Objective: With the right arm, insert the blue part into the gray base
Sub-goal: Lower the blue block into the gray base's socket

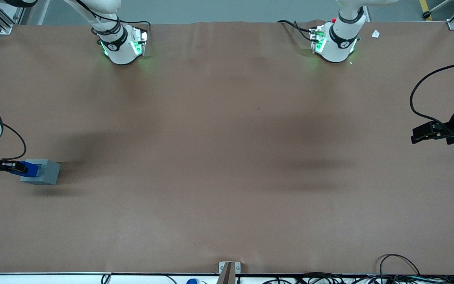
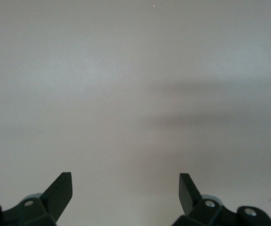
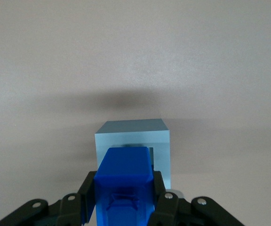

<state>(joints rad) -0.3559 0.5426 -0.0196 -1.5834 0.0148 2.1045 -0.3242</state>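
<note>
Blue part (image 3: 123, 186) count: one, plus one gray base (image 1: 45, 172), both way over at the working arm's end of the tabletop (image 1: 227, 157). Claw (image 1: 14, 167) is clamped on the blue part, fingers (image 3: 166, 202) pressed against its two sides. The part hangs right over the base's top recess, its long axis running out from the claw toward the base.

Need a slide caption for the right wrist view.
Gripper holds the blue part above the gray base.
</note>
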